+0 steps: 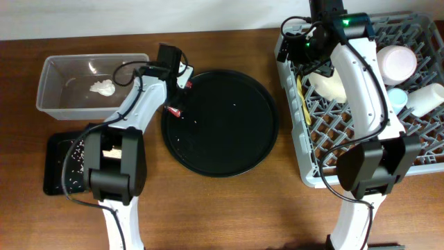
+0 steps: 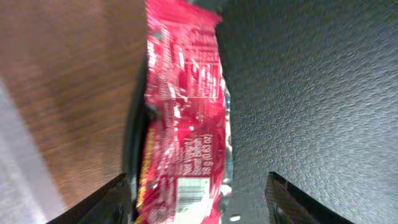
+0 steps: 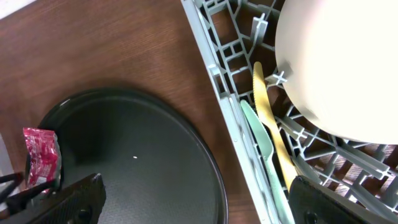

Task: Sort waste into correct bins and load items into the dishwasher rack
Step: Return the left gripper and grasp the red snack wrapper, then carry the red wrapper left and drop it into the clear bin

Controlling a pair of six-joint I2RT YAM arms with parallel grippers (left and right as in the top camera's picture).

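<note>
Though tiny overhead, red wrapper [image 2: 183, 112] fills left wrist view.

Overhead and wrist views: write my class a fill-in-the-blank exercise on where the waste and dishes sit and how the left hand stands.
1. The red wrapper lies across the rim of the round black ___.
2. The white tissue scrap sits inside the clear ___.
3. The cream bowl and the yellow utensil rest in the grey ___.
4. The left hand straddles the wrapper with its fingers ___.
Missing words: tray; tub; rack; open.
</note>
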